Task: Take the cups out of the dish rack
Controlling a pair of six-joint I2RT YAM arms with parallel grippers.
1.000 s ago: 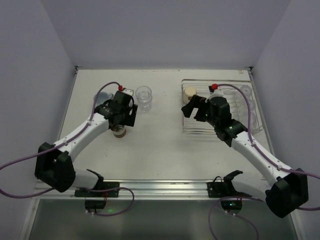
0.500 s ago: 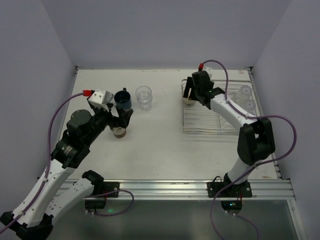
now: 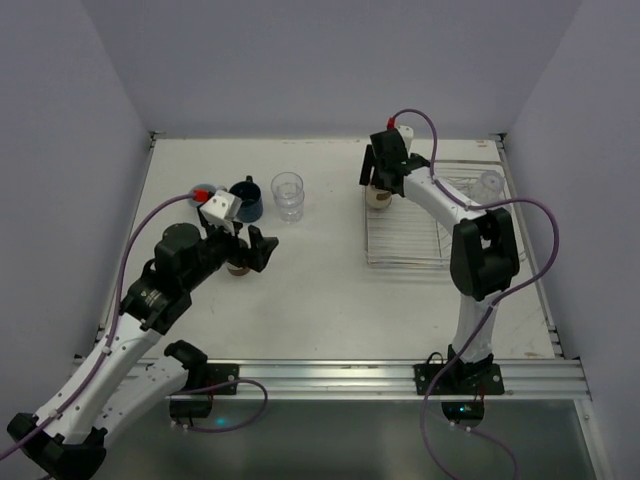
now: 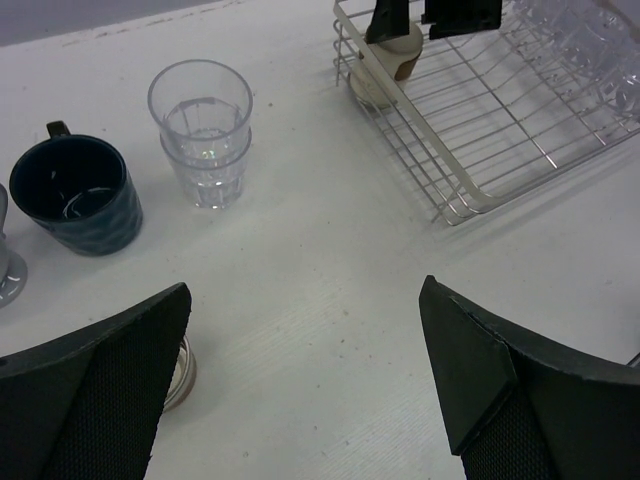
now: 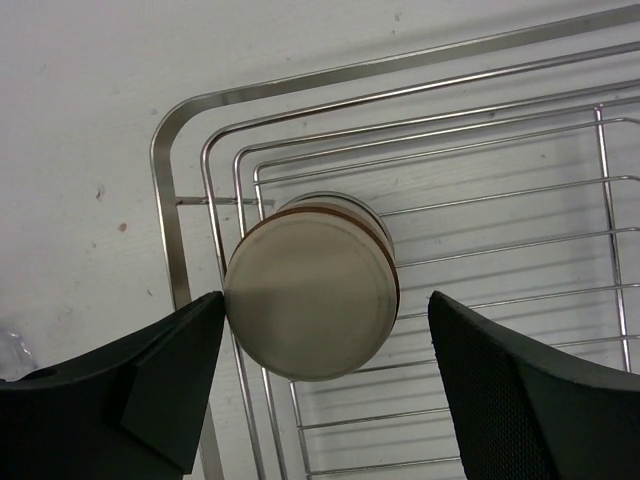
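The brown cup (image 5: pixel 300 280) with a cream top stands in a corner of the dish rack (image 5: pixel 165 170), between the spread fingers of the right tool (image 5: pixel 325 300), which is released around it. The left tool (image 4: pixel 305 295), also released, hangs over the desk (image 4: pixel 290 180); ahead of it stand the navy mug (image 4: pixel 75 195) and the stacked tumblers (image 4: pixel 203 130).

left tool (image 4: pixel 305 290) and right tool (image 5: pixel 325 300) both gape wide.

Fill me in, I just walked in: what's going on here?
A dish rack is being emptied. The right pincer, open, straddles a brown cup with a cream top in the rack's corner, not yet gripping. The left pincer is open and empty above the table, where a navy mug and stacked tumblers already stand.
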